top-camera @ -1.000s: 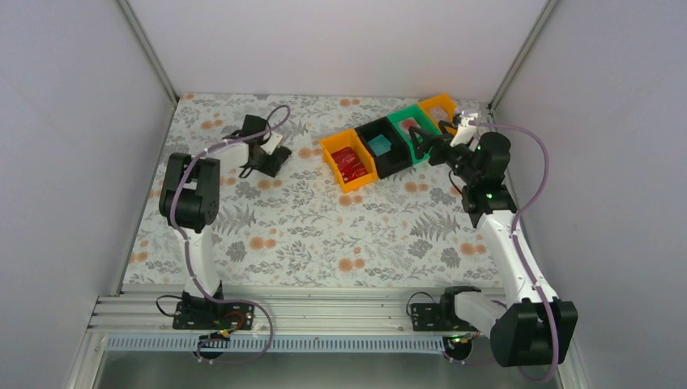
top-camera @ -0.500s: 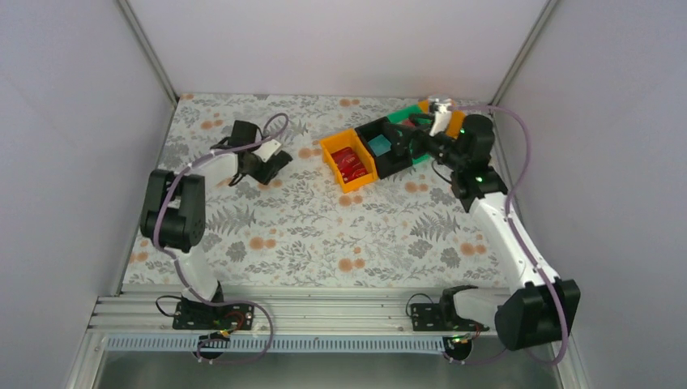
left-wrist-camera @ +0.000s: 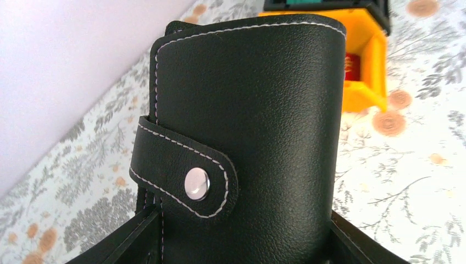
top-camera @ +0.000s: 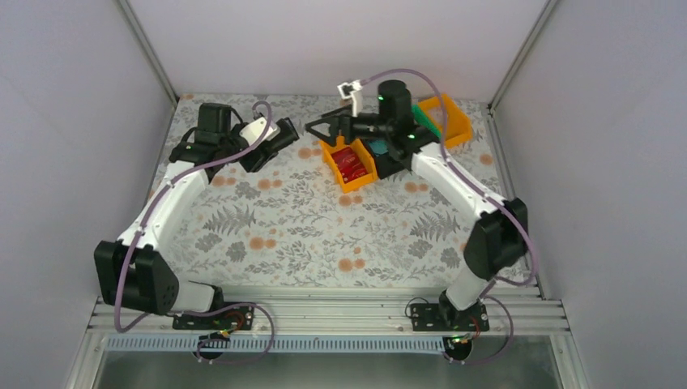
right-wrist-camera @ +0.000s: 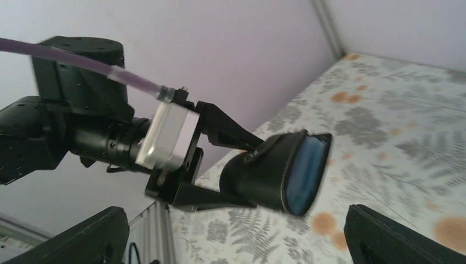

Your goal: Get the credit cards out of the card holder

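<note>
Pale walls enclose a floral-print table point(top-camera: 324, 235) carrying 4 plastic bins point(top-camera: 454, 121) near its far right corner: 2 orange, 1 black, 1 green. Above the far edge, left of centre, the left gripper point(top-camera: 275, 138) clamps 1 black leather card holder point(left-wrist-camera: 247, 121). It is white-stitched, its tab snapped with 1 silver stud point(left-wrist-camera: 197, 183), and pale blue cards point(right-wrist-camera: 305, 168) show at its end. The right gripper point(top-camera: 317, 130) gapes wide just beside it.

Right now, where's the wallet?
Top view: the wallet is clamped in the left gripper above the table's far left, left of the nearest orange bin.
</note>
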Controlling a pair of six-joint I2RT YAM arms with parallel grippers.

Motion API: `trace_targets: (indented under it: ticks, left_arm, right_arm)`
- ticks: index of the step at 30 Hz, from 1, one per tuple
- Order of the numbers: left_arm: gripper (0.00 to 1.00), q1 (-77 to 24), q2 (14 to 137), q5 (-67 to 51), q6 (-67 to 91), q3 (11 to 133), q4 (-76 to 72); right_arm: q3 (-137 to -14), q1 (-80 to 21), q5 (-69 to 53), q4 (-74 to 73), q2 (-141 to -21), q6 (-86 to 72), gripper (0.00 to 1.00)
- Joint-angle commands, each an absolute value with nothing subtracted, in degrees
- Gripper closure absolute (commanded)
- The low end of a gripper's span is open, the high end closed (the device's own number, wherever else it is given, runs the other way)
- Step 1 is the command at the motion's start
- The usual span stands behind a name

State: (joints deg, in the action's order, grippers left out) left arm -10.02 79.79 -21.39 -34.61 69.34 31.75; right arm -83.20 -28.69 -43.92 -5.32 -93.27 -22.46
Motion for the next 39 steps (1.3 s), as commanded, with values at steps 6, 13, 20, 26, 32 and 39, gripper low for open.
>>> trace_targets:
  ticks: [6,13,20,26,32,39]
  left_arm:
    - [0.45,-11.25,73.87,-26.93,-38.57,74.88,41.64]
    - [0.47,-11.51,73.39,-27.78,-39.12,74.91,42.34]
    - [0.38,-11.52,73.37,-26.71,-38.8,75.18,43.01]
    - [0.0,-8.6,71.8,-34.03,-38.68,81.89,51.97]
    - [0.0,-2.0,69.12,-47.38,-41.18,88.88,61.26]
    - [0.0,-1.32,70.85,-63.2,-35.6,98.97,63.83]
  right_arm:
    - [-100.28,-34.92,-50.51,-16.09,-108.67,-22.55,0.01]
    - [-102.44,-35.92,-54.8,-16.52,-112.65,-22.62,0.14]
    - [-101.77,-36.13,-54.04,-19.54,-111.36,-19.28,0.96]
    - [-100.64,-35.16,-52.15,-22.92,-105.56,-13.39,0.96]
    - [-94.41,-34.89,-54.43,-17.67,-96.12,-8.41,0.96]
    - [-81.41,-35.71,-46.97,2.6,-83.12,-16.35,0.96]
